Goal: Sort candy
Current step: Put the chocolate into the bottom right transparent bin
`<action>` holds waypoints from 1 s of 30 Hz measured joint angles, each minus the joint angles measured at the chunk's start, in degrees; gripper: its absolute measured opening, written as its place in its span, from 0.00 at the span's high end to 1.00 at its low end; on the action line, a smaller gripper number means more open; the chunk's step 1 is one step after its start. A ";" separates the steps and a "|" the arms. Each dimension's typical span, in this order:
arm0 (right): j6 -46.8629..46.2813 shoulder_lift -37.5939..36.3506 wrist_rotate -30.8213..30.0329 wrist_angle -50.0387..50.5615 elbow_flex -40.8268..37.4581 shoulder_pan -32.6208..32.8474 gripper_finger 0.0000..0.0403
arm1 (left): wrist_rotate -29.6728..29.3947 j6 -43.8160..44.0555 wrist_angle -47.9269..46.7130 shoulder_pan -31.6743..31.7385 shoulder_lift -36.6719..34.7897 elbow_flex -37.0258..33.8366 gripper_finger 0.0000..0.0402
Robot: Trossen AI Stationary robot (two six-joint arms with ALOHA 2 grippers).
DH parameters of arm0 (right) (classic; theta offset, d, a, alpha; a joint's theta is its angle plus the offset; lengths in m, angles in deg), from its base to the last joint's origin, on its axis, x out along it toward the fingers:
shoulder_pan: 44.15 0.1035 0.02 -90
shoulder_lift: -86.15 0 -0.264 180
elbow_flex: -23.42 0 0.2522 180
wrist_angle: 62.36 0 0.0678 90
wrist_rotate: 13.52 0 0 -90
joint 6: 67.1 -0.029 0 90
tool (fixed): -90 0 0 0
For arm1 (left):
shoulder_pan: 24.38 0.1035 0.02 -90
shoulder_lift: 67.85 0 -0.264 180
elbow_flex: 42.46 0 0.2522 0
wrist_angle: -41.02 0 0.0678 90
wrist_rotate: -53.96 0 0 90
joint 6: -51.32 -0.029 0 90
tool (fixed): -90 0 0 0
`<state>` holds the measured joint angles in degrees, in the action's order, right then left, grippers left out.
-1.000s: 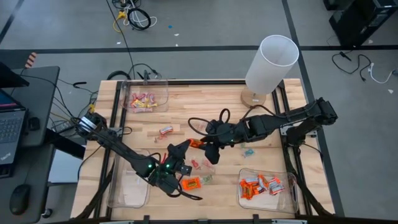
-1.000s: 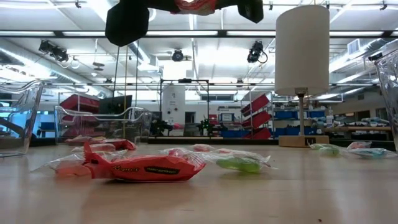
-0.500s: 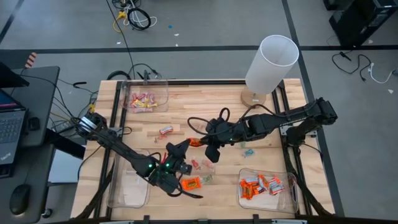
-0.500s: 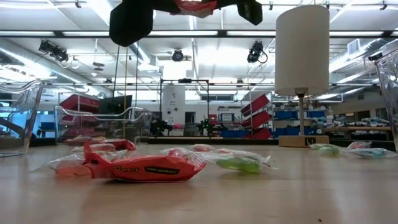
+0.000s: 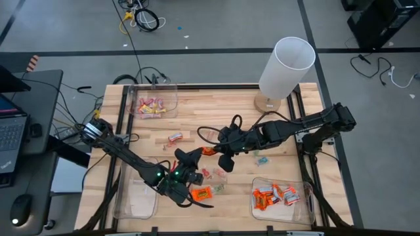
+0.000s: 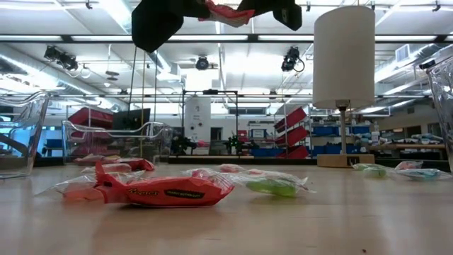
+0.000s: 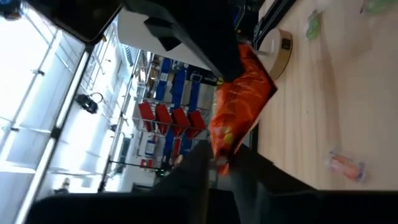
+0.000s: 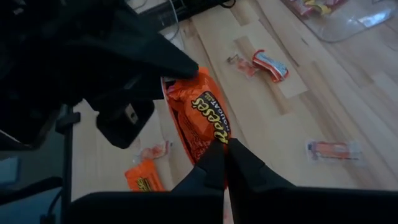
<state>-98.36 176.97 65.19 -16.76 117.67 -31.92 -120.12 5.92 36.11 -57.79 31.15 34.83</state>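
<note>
Your bright orange wrapped candy (image 8: 202,127) hangs midair above the bench (image 5: 197,108), between both grippers; right gripper (image 8: 225,163) jaws clenched on one end, left gripper (image 7: 216,167) jaws loosening at the other.

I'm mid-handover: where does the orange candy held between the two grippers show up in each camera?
High view: orange candy at table centre, between the two grippers.
Low view: at the top edge, hanging between dark gripper bodies.
Left wrist view: centre, past the left gripper's fingers.
Right wrist view: centre, pinched by the right gripper.
Shared landmark: the white lamp.
</note>
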 joint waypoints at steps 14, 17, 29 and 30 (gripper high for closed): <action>8.11 -4.22 3.71 16.09 -0.02 0.00 1.00 | -0.57 5.42 -1.63 -0.02 0.00 0.00 0.55; 8.55 -7.28 3.87 22.91 -0.02 0.29 1.00 | -0.58 6.24 -1.63 -0.02 0.00 0.00 0.54; 8.52 -14.08 14.37 42.62 -0.36 14.10 1.00 | -4.24 11.58 -4.32 -0.02 -0.02 0.00 0.54; 8.52 -14.08 14.45 42.75 -0.89 15.95 1.00 | -4.24 11.58 -4.28 -0.02 -0.02 0.00 0.54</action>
<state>-89.84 162.90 79.64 25.99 116.77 -15.97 -124.36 17.50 31.83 -57.81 31.13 34.83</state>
